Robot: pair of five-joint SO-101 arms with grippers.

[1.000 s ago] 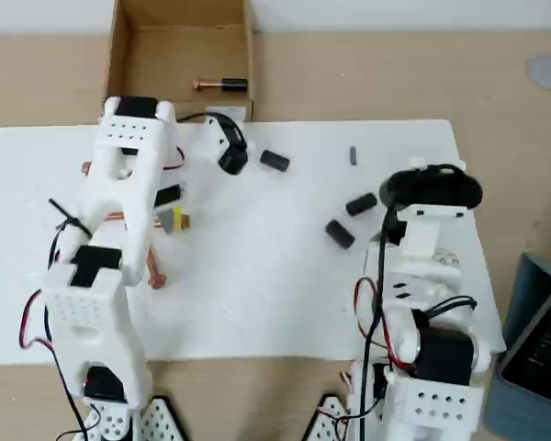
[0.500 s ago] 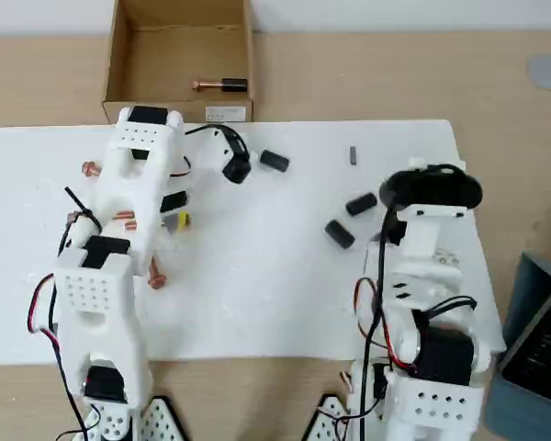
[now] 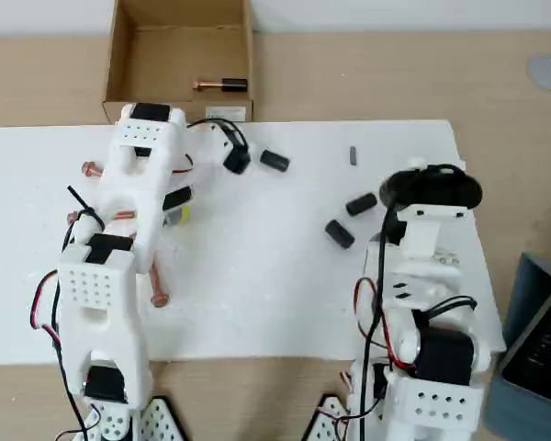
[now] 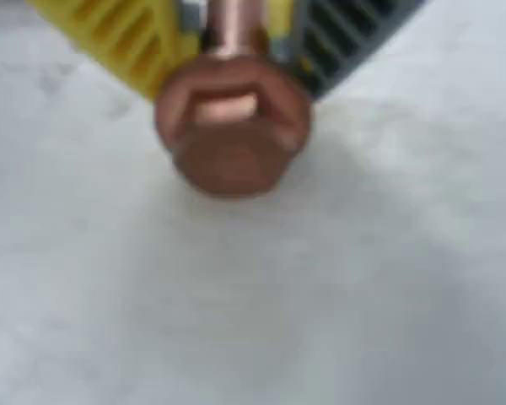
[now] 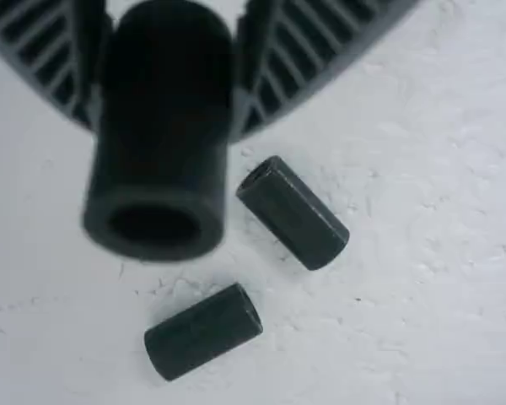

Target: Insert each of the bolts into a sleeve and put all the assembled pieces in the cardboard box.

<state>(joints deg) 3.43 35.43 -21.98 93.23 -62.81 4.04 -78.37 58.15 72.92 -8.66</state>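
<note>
My left gripper is shut on a copper bolt, its head facing the camera between a yellow finger and a dark one, just above the white sheet. From above, the left gripper sits at the sheet's left. My right gripper is shut on a black sleeve, hole toward the camera. Two loose sleeves lie under it, visible overhead as sleeves beside the right arm. A third sleeve lies farther back. The cardboard box holds one assembled piece.
Loose bolts lie on the white sheet around the left arm. A small dark pin rests near the sheet's far edge. A dark grey object stands at the right edge of the table.
The left arm has shifted a little to the right with the bolt, and the loose bolt near its elbow has slid toward the sheet's near edge. The right arm has stayed still.
</note>
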